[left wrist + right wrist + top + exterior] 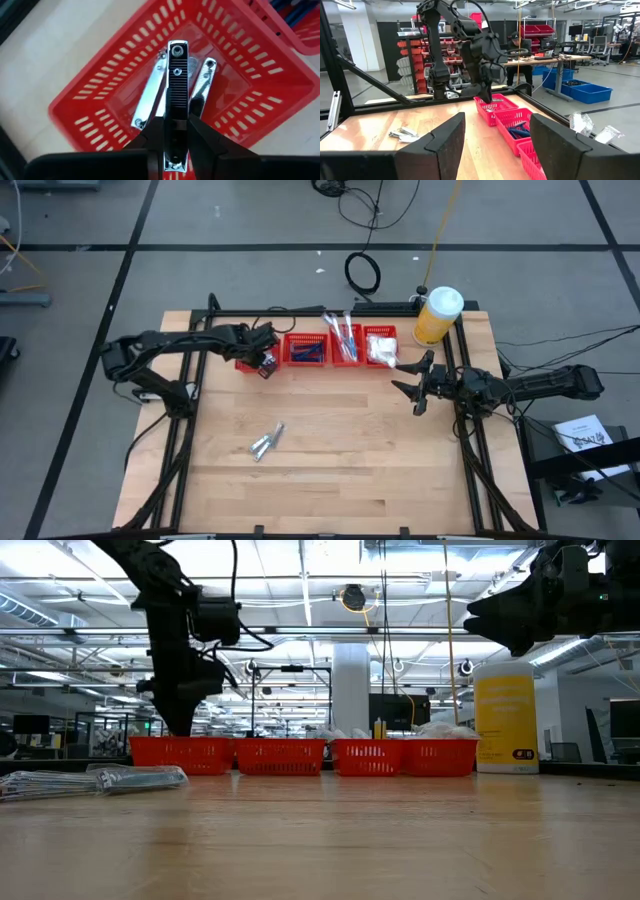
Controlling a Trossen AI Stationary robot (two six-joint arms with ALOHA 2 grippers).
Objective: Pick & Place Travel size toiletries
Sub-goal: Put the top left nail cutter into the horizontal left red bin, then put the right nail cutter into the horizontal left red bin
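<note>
Directly over the leftmost red basket [90,107], the left hand [177,50] pinches a silvery nail clipper [178,100], clear of its rim.

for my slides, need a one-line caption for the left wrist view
Left hand holds a silvery nail clipper over a red mesh basket already containing three.

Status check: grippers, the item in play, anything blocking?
Left gripper over leftmost red basket, pinching a silvery nail clipper. Right gripper open, waiting at right. Nothing blocking.

Bright overhead strip lts; low view foregrd blurry.
</note>
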